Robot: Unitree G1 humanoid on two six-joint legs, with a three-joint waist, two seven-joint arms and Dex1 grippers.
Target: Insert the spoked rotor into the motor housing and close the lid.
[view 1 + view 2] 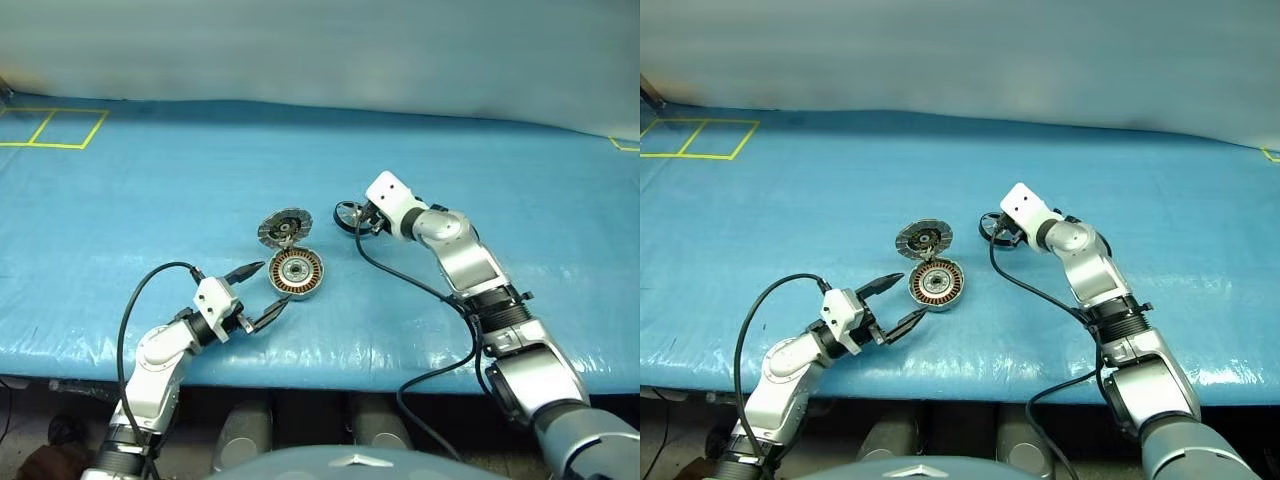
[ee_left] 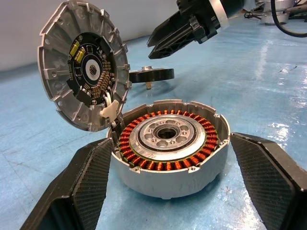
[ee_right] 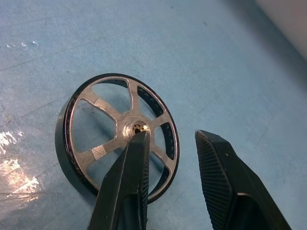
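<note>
Blue sheeting (image 1: 150,200) covered the table. At the left, the left gripper (image 1: 262,292) stood wide apart, its fingers (image 2: 81,187) flanking the motor housing (image 1: 297,273) without touching it. The lid (image 1: 284,229) stood tilted open at the housing's far edge. Further right lay the spoked rotor (image 3: 117,134) flat on the sheeting, well apart from the housing. The right gripper (image 3: 170,158) hung over it, jaws partly apart, holding nothing, one finger above the hub.
</note>
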